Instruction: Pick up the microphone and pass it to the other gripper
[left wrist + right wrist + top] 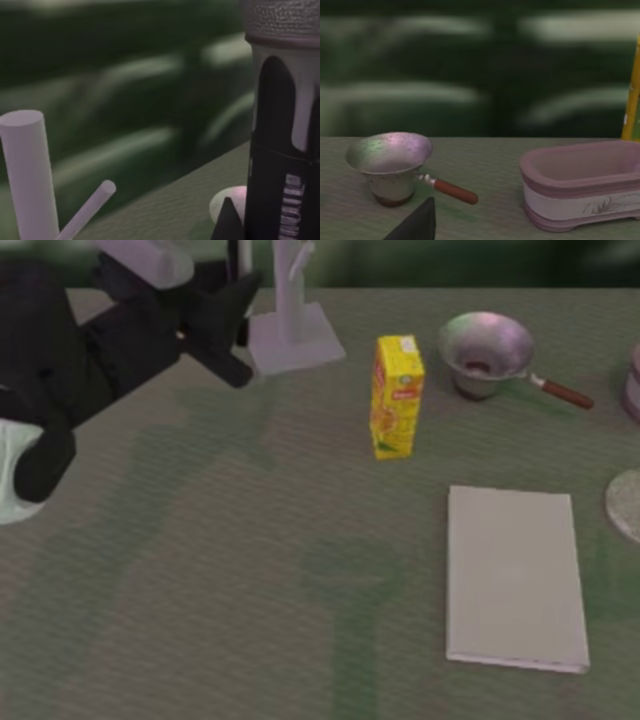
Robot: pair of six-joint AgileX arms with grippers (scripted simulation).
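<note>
Microphone (280, 150) upright at the table's far left corner, clamped in left gripper (215, 325); stiff, light, slippery; grip mid-handle.

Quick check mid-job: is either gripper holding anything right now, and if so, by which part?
The left gripper, at the table's far left by the grey stand, appears to hold the microphone by its black handle, mesh head clear. The right gripper holds nothing visible.
</note>
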